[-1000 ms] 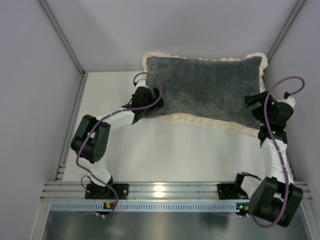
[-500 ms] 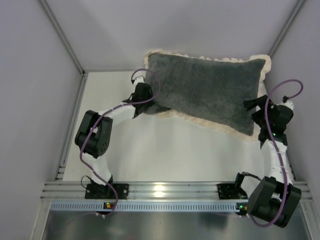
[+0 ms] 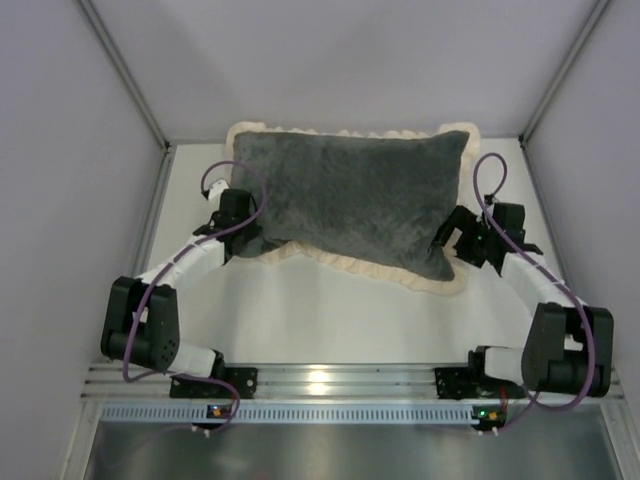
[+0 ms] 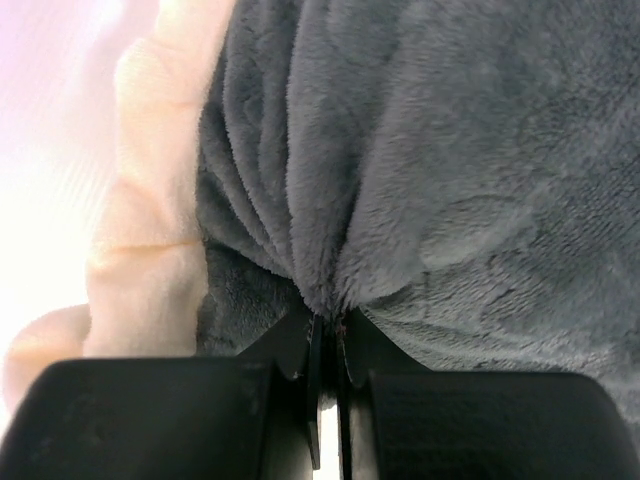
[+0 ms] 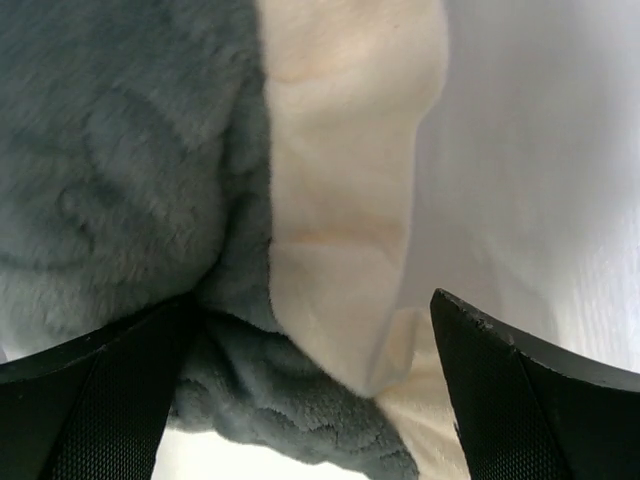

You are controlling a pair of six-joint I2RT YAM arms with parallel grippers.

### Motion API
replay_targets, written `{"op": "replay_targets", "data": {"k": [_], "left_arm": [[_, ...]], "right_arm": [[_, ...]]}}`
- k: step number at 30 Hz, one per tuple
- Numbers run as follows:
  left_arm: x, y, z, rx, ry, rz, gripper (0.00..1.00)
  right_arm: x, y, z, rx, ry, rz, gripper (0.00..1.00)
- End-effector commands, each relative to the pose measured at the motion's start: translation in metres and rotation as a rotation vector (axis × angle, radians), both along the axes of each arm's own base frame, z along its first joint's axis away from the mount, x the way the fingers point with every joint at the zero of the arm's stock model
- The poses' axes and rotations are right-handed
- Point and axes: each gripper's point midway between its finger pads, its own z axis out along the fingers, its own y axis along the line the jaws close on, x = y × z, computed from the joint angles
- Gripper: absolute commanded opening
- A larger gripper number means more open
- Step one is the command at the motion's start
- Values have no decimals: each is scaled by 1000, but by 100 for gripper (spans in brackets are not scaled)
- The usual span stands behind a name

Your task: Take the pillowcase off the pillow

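In 1 s the pillowcase has slid out of the desk's far right corner toward the left edge. My left gripper, pinching its plush, swung left with it, and my right gripper followed inward from the right edge.

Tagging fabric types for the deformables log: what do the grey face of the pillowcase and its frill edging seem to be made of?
The pillowcase has a grey face that looks like plush, likely synthetic fleece: a short, fuzzy, matte nap, bunching into soft folds where the left gripper pinches it. The frill looks like smooth cream cloth, matte and gathered; its fibre is unclear.
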Motion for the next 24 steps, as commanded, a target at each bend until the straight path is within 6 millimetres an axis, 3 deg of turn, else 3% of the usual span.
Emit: {"op": "replay_targets", "data": {"k": [1, 4, 7, 12, 15, 16, 19, 22, 24], "left_arm": [[-4, -16, 4, -60, -14, -50, 0], [-9, -17, 4, -58, -12, -69, 0], [-15, -17, 3, -60, -12, -76, 0], [-25, -22, -3, -93, 7, -104, 0], [-29, -22, -3, -102, 1, -98, 0], [-29, -21, -3, -93, 2, -101, 0], [-28, -19, 2, -82, -11, -104, 0], [-28, -20, 5, -81, -21, -109, 0], [-27, -20, 8, -80, -28, -111, 0]], "right_arm": [[0, 24, 52, -27, -223, 87, 98], [-14, 27, 56, -38, -265, 89, 99], [-28, 35, 46, -8, -216, 138, 99], [-45, 40, 9, 6, -134, 181, 99], [-41, 27, -19, -55, -65, 132, 99], [-37, 12, -31, -120, -25, 65, 99], [-20, 1, -36, -166, -26, 6, 98], [-2, 8, -31, -147, -41, 20, 97], [7, 3, -30, -175, -39, -2, 95]]}}
